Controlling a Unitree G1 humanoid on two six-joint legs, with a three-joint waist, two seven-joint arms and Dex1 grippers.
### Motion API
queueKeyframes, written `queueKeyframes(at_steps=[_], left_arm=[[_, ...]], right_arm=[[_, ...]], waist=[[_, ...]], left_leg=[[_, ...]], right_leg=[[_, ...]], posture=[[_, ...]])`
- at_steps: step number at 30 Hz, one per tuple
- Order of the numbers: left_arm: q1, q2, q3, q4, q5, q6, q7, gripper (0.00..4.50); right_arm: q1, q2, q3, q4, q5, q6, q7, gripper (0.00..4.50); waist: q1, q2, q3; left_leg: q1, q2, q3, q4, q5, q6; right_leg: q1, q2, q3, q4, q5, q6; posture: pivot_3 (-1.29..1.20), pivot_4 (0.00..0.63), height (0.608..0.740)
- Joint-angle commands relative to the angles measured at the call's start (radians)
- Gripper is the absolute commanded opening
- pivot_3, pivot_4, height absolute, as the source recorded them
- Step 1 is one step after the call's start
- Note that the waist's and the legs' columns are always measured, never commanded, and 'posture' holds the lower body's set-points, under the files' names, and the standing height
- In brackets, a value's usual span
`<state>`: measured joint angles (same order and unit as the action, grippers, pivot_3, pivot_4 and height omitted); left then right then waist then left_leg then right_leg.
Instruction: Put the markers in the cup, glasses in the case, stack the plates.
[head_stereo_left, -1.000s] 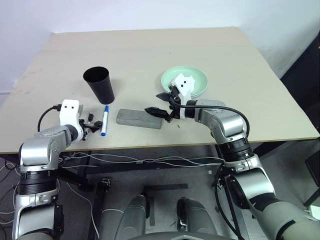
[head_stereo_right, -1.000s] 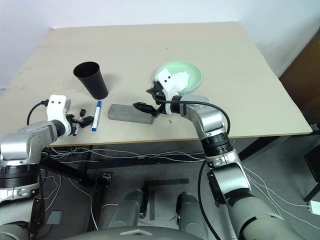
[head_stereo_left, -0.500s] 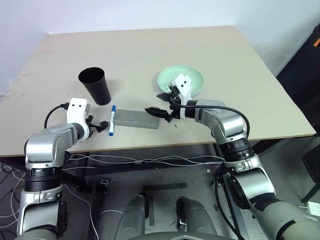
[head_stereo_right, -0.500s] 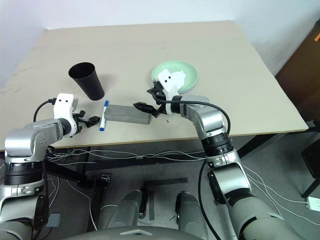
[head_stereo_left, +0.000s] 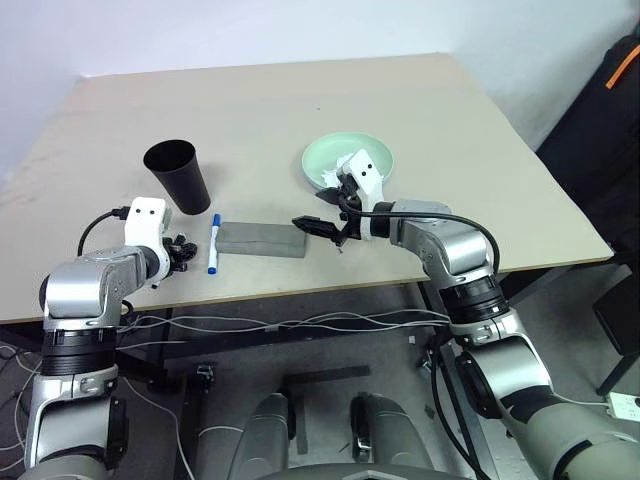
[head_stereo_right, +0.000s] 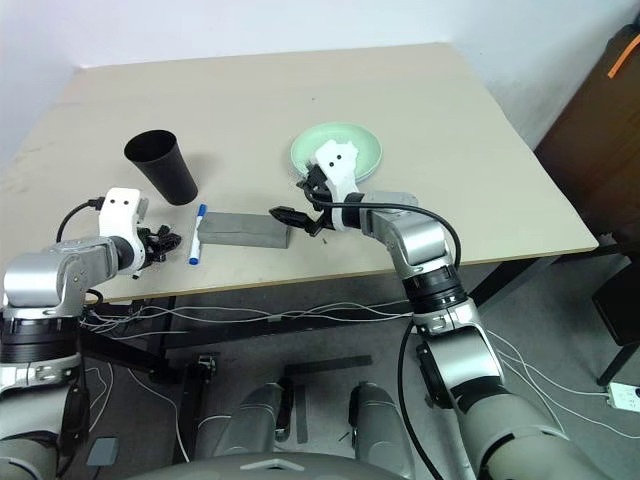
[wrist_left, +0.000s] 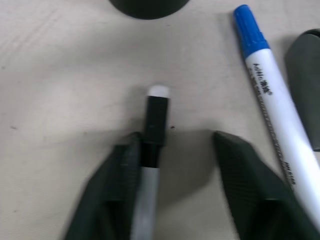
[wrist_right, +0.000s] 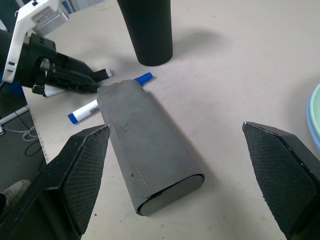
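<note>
A black-capped marker lies on the table between the fingers of my left gripper, against one finger and with a gap to the other. A blue-capped white marker lies just right of that gripper. The black cup stands upright behind them. The grey case lies closed at the table's front. My right gripper hovers open over the case's right end. The mint green plate sits behind that wrist, which partly hides it. The glasses are out of view.
The table's front edge runs close below both grippers, and cables hang under it. The tabletop stretches far behind the cup and the plate.
The whole picture has shifted with the camera. My left gripper's fingers have drawn closer together around the black-capped marker. The right arm has kept still.
</note>
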<state>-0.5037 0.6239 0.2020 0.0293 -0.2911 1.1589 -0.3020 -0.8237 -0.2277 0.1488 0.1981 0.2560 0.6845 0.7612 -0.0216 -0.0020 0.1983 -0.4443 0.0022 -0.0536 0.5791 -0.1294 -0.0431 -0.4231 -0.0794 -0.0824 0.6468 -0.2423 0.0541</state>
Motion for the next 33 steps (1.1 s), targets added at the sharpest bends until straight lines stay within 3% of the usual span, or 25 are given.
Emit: queueKeyframes(at_steps=[1,3,4,13,16,21,26,33], left_arm=[[0.009,0.033,0.017,0.065,0.062,-0.006,0.054,0.92],[-0.001,0.037,0.022,0.081,0.068,-0.019,0.066,0.25],[-0.005,0.04,0.023,0.088,0.075,-0.03,0.074,0.16],[-0.072,0.052,0.079,0.1,0.108,-0.117,0.153,0.16],[-0.086,0.062,0.087,0.091,0.151,-0.274,0.19,0.16],[-0.128,0.036,0.164,0.164,0.141,-0.729,0.193,0.16],[-0.222,0.025,0.21,0.265,0.078,-1.066,0.093,0.16],[-0.397,-0.024,0.227,0.51,-0.066,-1.358,-0.166,0.16]], right_arm=[[-0.002,-0.009,-0.005,-0.027,0.003,-0.005,-0.005,4.5],[0.0,-0.009,-0.004,-0.025,0.002,-0.006,-0.008,4.5],[0.001,-0.009,-0.004,-0.024,0.002,-0.007,-0.01,4.5],[0.0,-0.017,-0.02,-0.031,0.016,-0.021,-0.005,4.5],[0.008,-0.025,-0.03,-0.05,0.034,-0.036,0.017,4.5],[0.039,-0.018,-0.056,-0.078,0.061,-0.115,0.037,4.5],[0.084,-0.014,-0.079,-0.143,0.11,-0.181,0.071,4.5],[0.109,-0.022,-0.096,-0.205,0.177,-0.187,0.107,4.5]], waist=[[0.0,0.0,0.0],[0.001,0.0,0.0],[0.0,0.0,0.0],[0.004,-0.002,0.001],[0.01,-0.002,0.001],[0.013,-0.003,0.001],[0.011,-0.003,0.001],[0.01,-0.004,0.001]], left_leg=[[0.0,0.0,0.0,0.0,0.0,0.0],[0.0,0.0,0.0,0.0,0.0,0.0],[0.0,0.0,0.001,0.0,0.0,0.0],[-0.001,0.004,0.003,0.0,0.0,0.0],[-0.005,0.004,0.004,0.0,0.0,0.0],[-0.009,0.001,0.005,0.0,0.0,0.0],[-0.012,0.001,0.006,0.0,0.0,0.0],[-0.013,0.0,0.007,0.002,0.001,0.001]], right_leg=[[0.0,0.0,0.0,0.0,0.0,0.0],[0.0,0.0,0.0,0.0,0.0,0.0],[0.0,0.0,0.0,0.0,0.0,0.0],[-0.002,0.002,0.001,0.0,0.001,0.001],[-0.004,0.002,0.001,-0.001,0.002,0.003],[-0.004,-0.001,0.001,-0.006,0.003,0.003],[-0.004,-0.001,0.0,-0.012,0.009,0.005],[-0.004,0.0,0.0,-0.014,0.011,0.008]], posture=[[0.0,0.15,0.74],[0.0,0.15,0.74],[0.0,0.15,0.74],[0.0,0.15,0.74],[0.0,0.15,0.74],[0.0,0.15,0.74],[0.0,0.15,0.74],[0.0,0.15,0.74]])
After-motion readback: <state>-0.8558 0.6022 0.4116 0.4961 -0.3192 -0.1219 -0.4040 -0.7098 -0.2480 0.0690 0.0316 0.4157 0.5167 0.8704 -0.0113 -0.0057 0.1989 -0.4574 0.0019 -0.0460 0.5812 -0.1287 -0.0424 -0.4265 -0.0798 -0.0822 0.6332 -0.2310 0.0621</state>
